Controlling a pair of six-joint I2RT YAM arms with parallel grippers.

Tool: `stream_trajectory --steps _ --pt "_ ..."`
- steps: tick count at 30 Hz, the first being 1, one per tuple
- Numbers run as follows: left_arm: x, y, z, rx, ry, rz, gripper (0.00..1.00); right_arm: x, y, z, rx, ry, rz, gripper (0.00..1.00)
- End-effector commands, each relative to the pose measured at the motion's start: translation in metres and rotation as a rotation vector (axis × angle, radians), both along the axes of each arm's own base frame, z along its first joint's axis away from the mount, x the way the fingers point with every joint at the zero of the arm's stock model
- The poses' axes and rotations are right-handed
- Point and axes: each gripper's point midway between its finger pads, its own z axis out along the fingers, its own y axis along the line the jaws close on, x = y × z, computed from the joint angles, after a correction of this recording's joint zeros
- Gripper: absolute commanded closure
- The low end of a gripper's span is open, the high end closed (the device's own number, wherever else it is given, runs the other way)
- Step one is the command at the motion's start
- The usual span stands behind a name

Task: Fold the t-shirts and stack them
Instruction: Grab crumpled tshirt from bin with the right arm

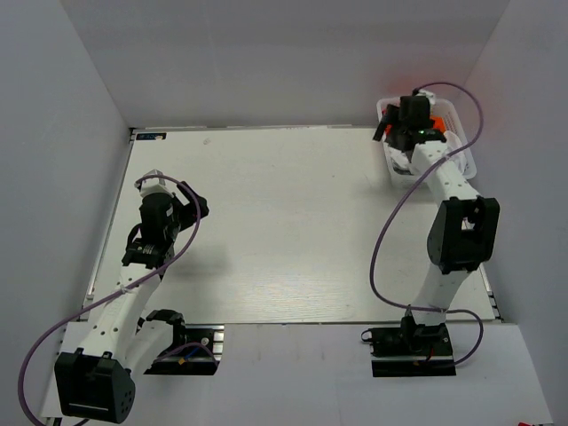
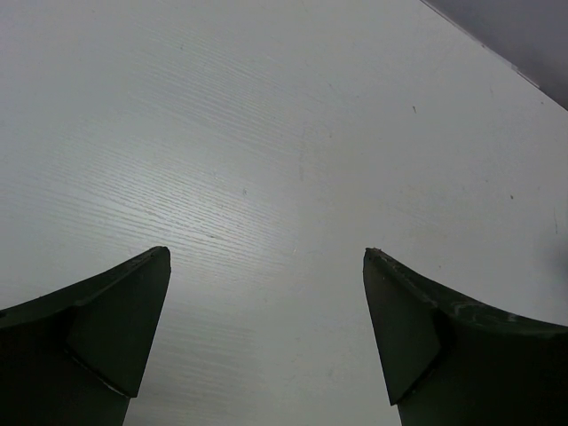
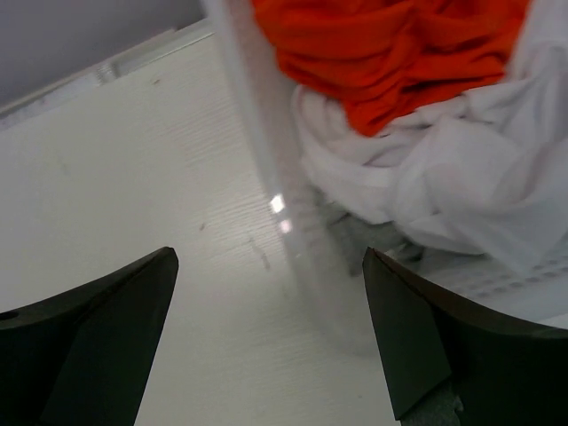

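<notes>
Two crumpled heaps, orange t-shirt touching white t-shirt, in basket

- The left gripper was spread wide, its two dark fingers well apart.
- The white, fine-grained table showed between them.
- The table's edge crossed the top right corner.

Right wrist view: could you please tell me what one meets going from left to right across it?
Dark finger → bare table → basket wall → heap of orange and white t-shirts.
</notes>
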Motion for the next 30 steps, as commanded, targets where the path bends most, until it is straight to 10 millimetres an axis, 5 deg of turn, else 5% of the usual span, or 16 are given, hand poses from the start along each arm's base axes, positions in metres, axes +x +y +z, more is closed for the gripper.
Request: stream_trajectory --steps 1,5,6,14,19,24,25,30 --pt "0.002 0.001 -0.001 0.014 -0.006 0.003 0.0 0.001 -0.037 -0.013 0.013 0.121 -0.102 0.1" --pt "0.002 0.001 -0.006 0.016 0.003 0.003 0.0 0.019 -0.061 -0.023 0.058 0.12 -0.204 0.1" --pt "0.003 0.001 -0.01 0.025 0.014 -0.001 0.0 0.021 -0.086 -0.022 0.094 0.106 -0.255 0.1" --pt "0.007 0.001 -0.015 0.045 0.024 -0.009 0.0 0.032 -0.123 -0.038 0.181 0.095 -0.312 0.1" --pt "0.01 0.0 -0.022 0.061 0.045 -0.028 0.0 0.028 -0.132 -0.054 0.227 0.09 -0.309 0.1" --pt "0.014 -0.006 -0.028 0.065 0.055 -0.067 0.0 0.046 -0.127 -0.056 0.305 0.03 -0.236 0.1" --pt "0.013 -0.006 -0.026 0.065 0.058 -0.067 0.0 0.049 -0.127 -0.07 0.318 0.056 -0.236 0.1" --pt "0.014 -0.001 -0.032 0.08 0.079 -0.043 0.0 0.08 -0.11 -0.051 0.409 -0.067 -0.159 0.1"
